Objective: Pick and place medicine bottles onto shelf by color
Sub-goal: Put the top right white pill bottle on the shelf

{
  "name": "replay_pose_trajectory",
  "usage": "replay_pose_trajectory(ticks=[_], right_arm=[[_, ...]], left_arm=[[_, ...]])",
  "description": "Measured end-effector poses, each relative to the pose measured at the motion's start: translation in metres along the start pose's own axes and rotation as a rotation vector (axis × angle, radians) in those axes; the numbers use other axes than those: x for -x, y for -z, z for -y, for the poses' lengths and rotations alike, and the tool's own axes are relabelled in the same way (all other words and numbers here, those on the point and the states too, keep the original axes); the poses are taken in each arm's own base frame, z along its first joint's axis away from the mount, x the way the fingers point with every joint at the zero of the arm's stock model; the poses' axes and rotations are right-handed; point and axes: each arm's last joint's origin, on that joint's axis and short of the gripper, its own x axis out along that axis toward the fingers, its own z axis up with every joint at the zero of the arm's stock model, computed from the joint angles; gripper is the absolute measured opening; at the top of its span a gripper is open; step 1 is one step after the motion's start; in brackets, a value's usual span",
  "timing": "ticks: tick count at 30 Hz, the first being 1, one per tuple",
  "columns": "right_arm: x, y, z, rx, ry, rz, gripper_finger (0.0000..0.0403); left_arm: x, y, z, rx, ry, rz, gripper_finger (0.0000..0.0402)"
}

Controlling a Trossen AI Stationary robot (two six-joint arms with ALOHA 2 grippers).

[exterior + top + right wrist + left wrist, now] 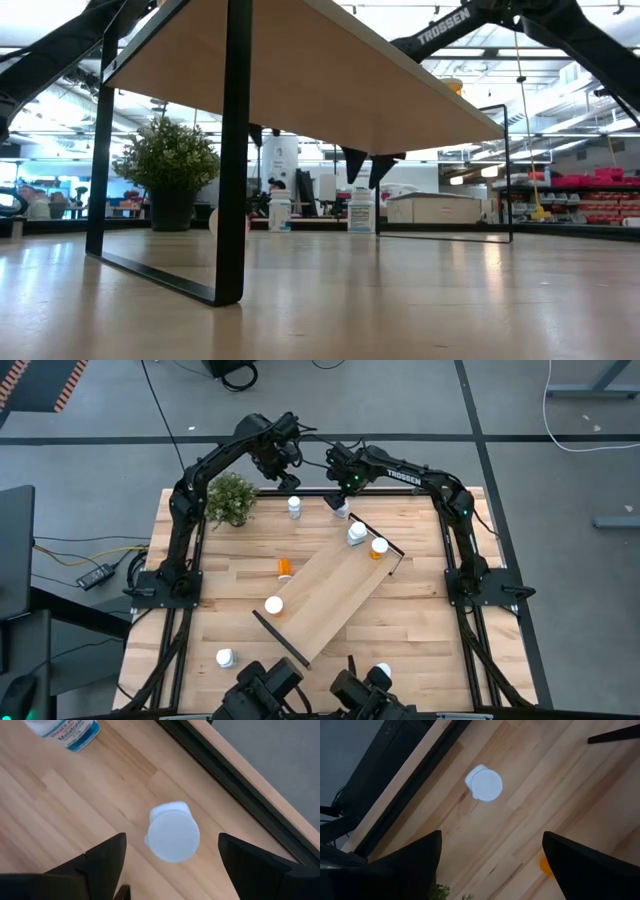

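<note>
The shelf (pixel 335 593) is seen lying diagonally across the middle of the tabletop (pixel 440 650). On the shelf, a white bottle (pixel 357 533) and an orange bottle (pixel 379 548) are stood near its far end, and another white-capped bottle (pixel 273 605) near its near end. An orange bottle (pixel 285 567) is laid on the tabletop just beside the shelf's left edge.

The left gripper (pixel 287 482) is held above a white bottle (pixel 294 507) beyond the shelf's far end, its fingers (pixel 410 865) spread apart and empty. The right gripper (pixel 338 500) is held directly over another white bottle (pixel 173 832) close to the shelf's far corner, its fingers (pixel 100 860) released on either side of the cap without touching it. A potted plant (pixel 230 499) is placed left of the shelf's far end. Two more white-capped bottles (pixel 225 657) (pixel 382 672) are stood near the shelf's near end.
</note>
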Motion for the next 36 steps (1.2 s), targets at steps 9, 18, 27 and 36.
replay_pose_trajectory(ticks=[9,18,27,36], right_arm=[[-0.003,0.001,-0.001,0.002,0.023,0.005,0.0321],[-0.018,0.012,0.001,-0.019,0.024,-0.054,0.0320],[-0.018,0.010,0.001,-0.045,0.018,-0.026,0.0314],[-0.019,0.010,0.001,-0.040,0.016,-0.025,0.0254]], left_arm=[[0.000,0.001,0.001,-0.002,0.001,-0.011,0.0353],[0.000,0.001,0.002,-0.003,0.001,-0.011,0.0353],[0.000,0.001,0.002,-0.004,0.001,-0.015,0.0353],[0.000,0.002,0.002,-0.003,0.001,-0.017,0.0353]])
